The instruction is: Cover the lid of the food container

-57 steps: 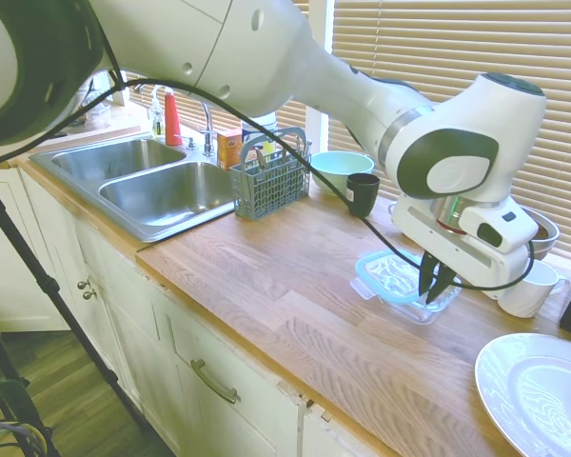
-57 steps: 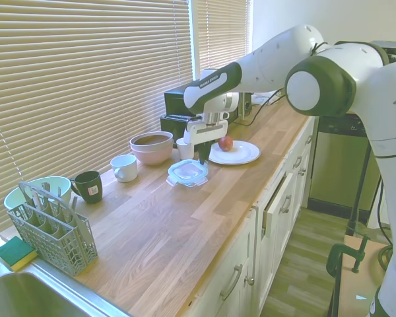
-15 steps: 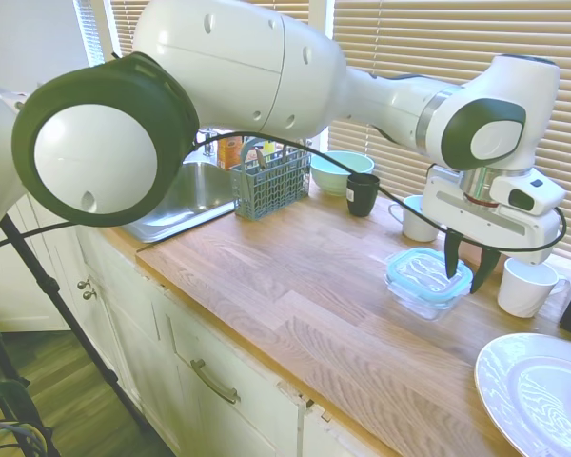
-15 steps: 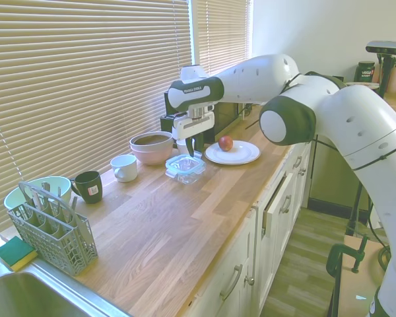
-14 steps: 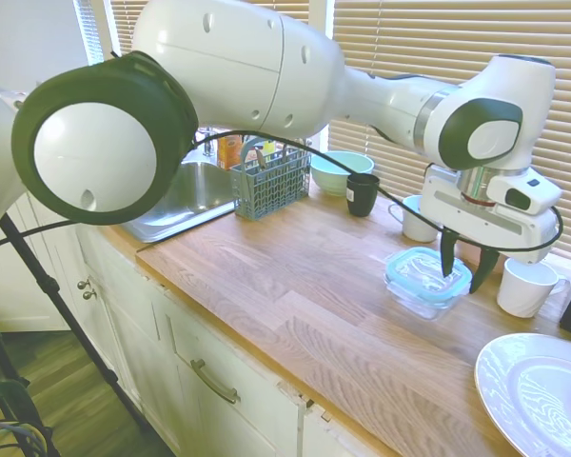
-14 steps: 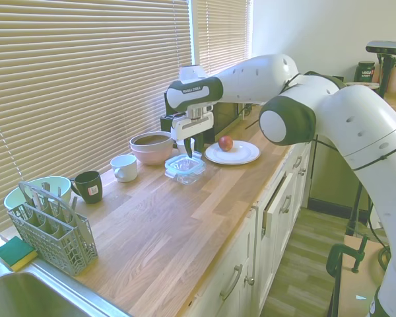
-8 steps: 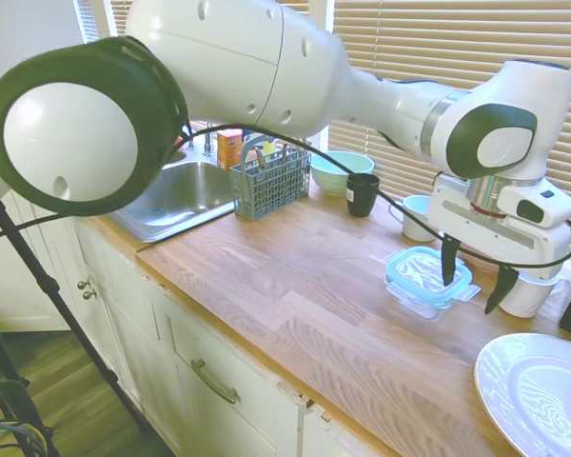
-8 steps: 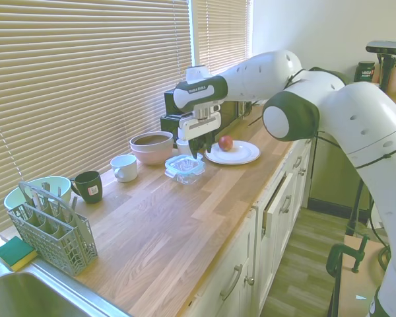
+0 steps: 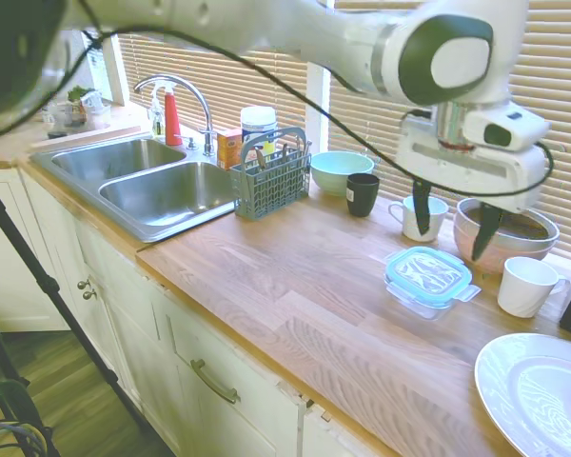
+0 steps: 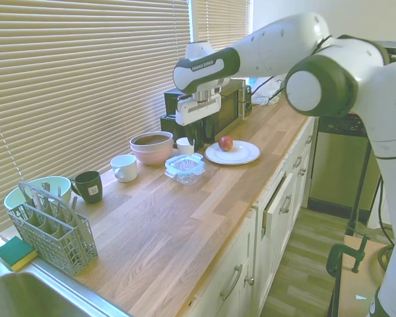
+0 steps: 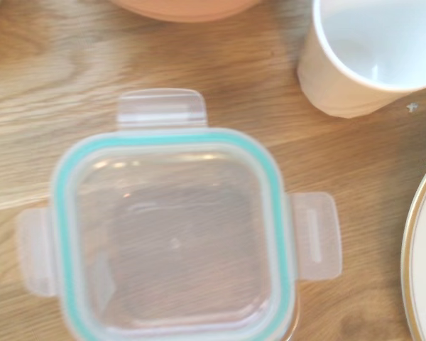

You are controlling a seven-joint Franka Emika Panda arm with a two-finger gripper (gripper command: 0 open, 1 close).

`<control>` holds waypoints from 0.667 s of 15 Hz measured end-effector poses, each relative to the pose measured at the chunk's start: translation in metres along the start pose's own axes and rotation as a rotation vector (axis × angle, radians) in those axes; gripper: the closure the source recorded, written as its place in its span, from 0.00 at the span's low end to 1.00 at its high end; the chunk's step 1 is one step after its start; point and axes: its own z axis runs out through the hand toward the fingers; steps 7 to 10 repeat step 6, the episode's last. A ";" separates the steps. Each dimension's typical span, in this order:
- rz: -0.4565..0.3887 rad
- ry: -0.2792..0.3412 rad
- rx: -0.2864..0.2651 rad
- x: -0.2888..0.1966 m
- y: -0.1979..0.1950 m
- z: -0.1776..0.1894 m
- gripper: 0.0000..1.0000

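The lid [image 9: 428, 272], clear with a teal-blue rim and snap tabs, lies flat on top of the clear glass food container [image 9: 416, 303] on the wooden counter. In the wrist view the lid [image 11: 174, 234] fills the middle, seen from straight above. My gripper [image 9: 453, 219] hangs open well above the container, with nothing between its dark fingers [image 9: 421, 208]. The second exterior view shows the same: the lidded container [image 10: 185, 166] on the counter and my gripper [image 10: 197, 132] raised clear of it.
A pink bowl [image 9: 509, 233], a white cup [image 9: 528, 286] and a white mug [image 9: 409, 221] stand close behind the container. A white plate [image 9: 538, 395] lies at the right, with an apple [image 10: 226, 142] on it. Further left are a black mug [image 9: 363, 193], a utensil basket [image 9: 271, 176] and the sink [image 9: 162, 186].
My gripper has let go of the lid, opened wider and risen straight up from the container. The lid stays on the container.
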 end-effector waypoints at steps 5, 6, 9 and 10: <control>-0.070 0.016 -0.030 -0.110 -0.040 -0.021 0.00; -0.078 0.017 -0.032 -0.125 -0.044 -0.024 0.00; -0.078 0.017 -0.032 -0.125 -0.044 -0.024 0.00; -0.078 0.017 -0.032 -0.125 -0.044 -0.024 0.00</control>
